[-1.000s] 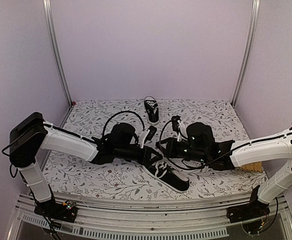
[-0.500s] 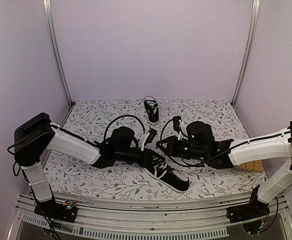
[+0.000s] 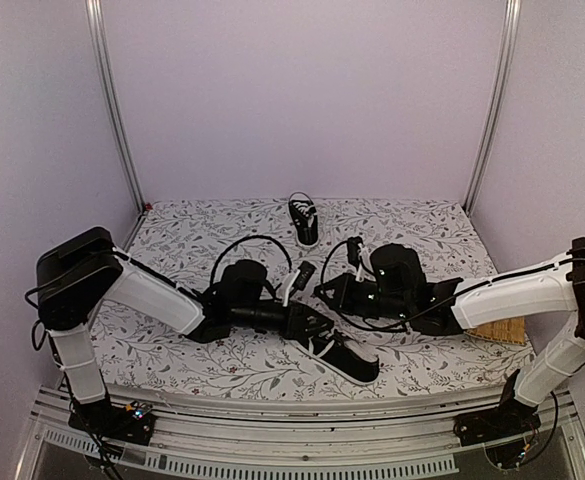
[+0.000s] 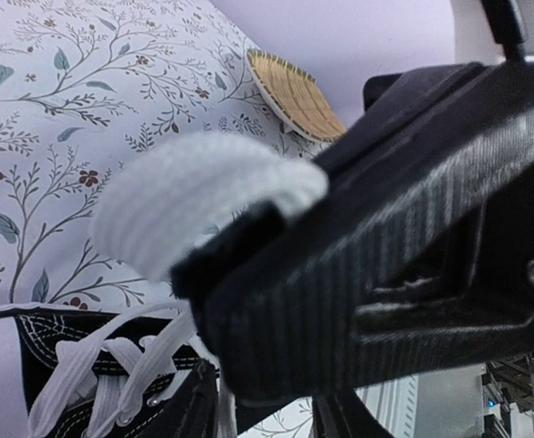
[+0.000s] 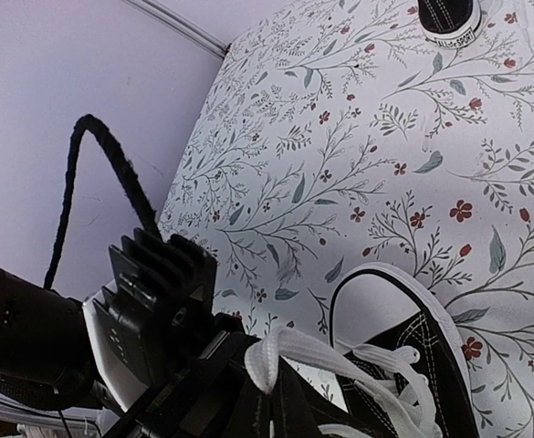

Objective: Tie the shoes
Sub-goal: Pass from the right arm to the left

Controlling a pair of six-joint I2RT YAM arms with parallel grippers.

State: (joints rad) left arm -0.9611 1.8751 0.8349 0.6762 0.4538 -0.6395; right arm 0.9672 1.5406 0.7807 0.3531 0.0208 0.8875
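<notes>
One black shoe [image 3: 350,356] with white laces stands on its sole near the front edge; its white toe cap and lace rows [image 4: 111,374] show in the wrist views. The other shoe [image 3: 303,220] stands at the back [image 5: 449,16]. My right gripper [image 3: 322,292] is shut on a white lace loop [image 5: 276,351] above the near shoe; the same loop [image 4: 203,196] sticks out of its black fingers in the left wrist view. My left gripper [image 3: 320,324] sits just under it at the shoe's laces, its jaws apart with nothing between them [image 4: 267,415].
A floral cloth [image 3: 192,350] covers the table. A round woven mat [image 3: 499,332] lies at the right edge, also in the left wrist view [image 4: 289,91]. Metal posts and lilac walls close in the back and sides. The left arm's black cable [image 5: 102,173] arcs above the cloth.
The left gripper's jaws have parted, and the left arm has sunk slightly toward the near shoe. The right gripper stays shut on the lace loop, shifted slightly.
</notes>
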